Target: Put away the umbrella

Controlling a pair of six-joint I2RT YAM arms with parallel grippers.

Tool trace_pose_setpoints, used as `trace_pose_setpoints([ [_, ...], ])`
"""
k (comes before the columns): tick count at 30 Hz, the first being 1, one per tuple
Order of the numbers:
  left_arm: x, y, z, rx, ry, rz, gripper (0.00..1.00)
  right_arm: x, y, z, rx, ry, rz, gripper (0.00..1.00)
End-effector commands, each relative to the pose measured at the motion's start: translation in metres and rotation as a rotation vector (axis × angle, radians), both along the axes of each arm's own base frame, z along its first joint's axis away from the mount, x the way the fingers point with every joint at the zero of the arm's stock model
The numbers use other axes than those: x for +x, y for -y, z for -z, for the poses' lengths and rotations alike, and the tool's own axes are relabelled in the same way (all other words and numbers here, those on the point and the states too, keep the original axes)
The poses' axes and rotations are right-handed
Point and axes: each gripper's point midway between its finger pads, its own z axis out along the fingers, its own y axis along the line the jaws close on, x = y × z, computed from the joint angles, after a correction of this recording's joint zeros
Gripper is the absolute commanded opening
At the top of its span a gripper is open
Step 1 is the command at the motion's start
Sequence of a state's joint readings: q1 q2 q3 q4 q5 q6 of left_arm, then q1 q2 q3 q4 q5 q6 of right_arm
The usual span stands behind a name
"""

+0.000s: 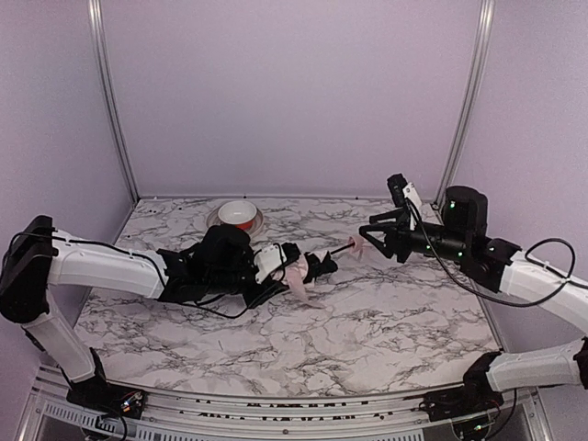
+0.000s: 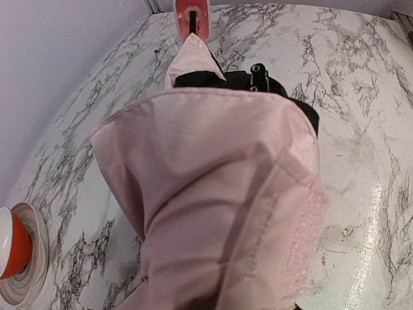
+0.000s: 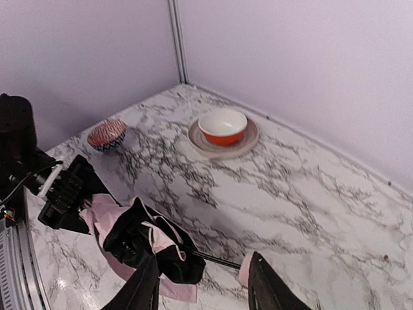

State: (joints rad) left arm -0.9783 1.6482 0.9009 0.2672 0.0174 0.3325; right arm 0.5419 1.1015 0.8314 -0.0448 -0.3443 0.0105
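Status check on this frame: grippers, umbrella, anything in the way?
Left gripper shut on umbrella fabric. Right gripper open beside the handle knob. Bowl on plate at the back, out of the way.

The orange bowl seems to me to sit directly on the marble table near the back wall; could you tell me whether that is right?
Not quite: the orange bowl rests on a round plate, not directly on the marble table; it is near the back wall, as you say. The right wrist view shows this clearly.
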Motion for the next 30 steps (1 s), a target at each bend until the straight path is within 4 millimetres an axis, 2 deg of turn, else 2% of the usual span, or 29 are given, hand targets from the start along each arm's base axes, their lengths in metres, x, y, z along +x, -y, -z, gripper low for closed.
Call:
trace_pose_setpoints([
  [1,0.012,0.009,-0.097,-0.105,0.11,-0.01,0.0,-0.049,-0.018,-0.005,0.101,0.176,-0.267,0.47],
  [4,0.01,0.008,-0.125,-0.085,0.126,0.01,0.0,-0.071,-0.025,0.002,0.156,0.243,-0.343,0.49],
  [7,0.009,0.007,-0.157,-0.096,0.142,0.015,0.0,-0.084,-0.041,0.015,0.158,0.277,-0.386,0.55],
  [9,0.006,0.006,-0.176,-0.109,0.148,0.026,0.0,-0.086,-0.052,0.018,0.147,0.296,-0.397,0.59],
  [13,-0.003,0.006,-0.207,-0.153,0.169,0.067,0.0,-0.081,-0.071,0.012,0.19,0.316,-0.436,0.74],
  [17,-0.013,0.005,-0.231,-0.199,0.192,0.114,0.0,-0.085,-0.091,0.007,0.226,0.331,-0.534,0.76],
  [22,-0.014,0.004,-0.244,-0.204,0.216,0.124,0.0,-0.088,-0.109,0.018,0.189,0.306,-0.625,0.76],
  [30,-0.013,0.006,-0.251,-0.209,0.233,0.124,0.0,-0.079,-0.121,0.031,0.178,0.28,-0.641,0.75],
])
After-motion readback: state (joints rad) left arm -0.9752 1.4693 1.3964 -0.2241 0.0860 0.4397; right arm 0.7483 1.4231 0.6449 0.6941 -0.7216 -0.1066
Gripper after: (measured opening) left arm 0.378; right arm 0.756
